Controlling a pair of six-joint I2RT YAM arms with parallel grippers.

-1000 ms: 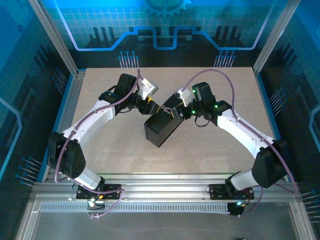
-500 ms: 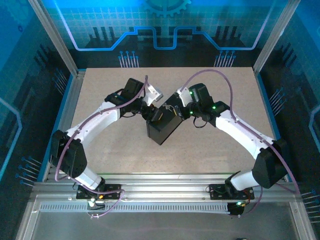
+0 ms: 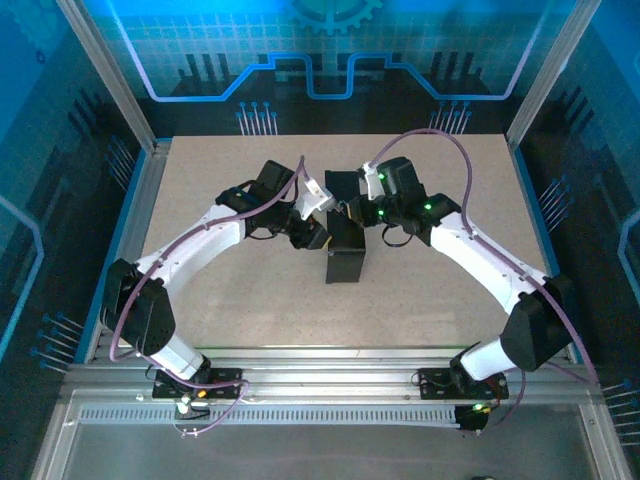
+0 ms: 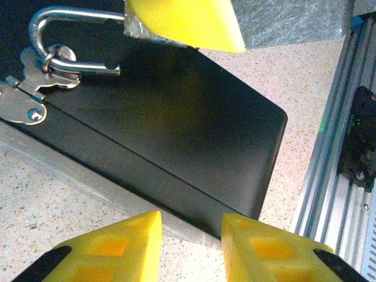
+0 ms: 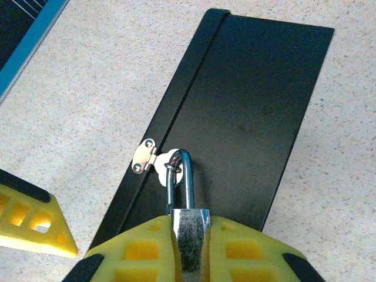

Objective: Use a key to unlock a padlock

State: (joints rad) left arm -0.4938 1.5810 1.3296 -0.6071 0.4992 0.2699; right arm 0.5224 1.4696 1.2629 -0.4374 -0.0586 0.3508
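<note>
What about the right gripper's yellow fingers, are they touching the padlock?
Touching. The right wrist view shows the padlock body pinched between the right gripper's yellow fingers, with no gap on either side.

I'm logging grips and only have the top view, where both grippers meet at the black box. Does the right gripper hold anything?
Observer: Yes. The right gripper is shut on the padlock, gripping its body.
Operator: Is the padlock attached to the box?
Observer: Yes. Its shackle passes through the ring of the hasp on the box.
Operator: And the left gripper?
Observer: The left gripper has its jaws apart with nothing between them, and it is close to the box.
</note>
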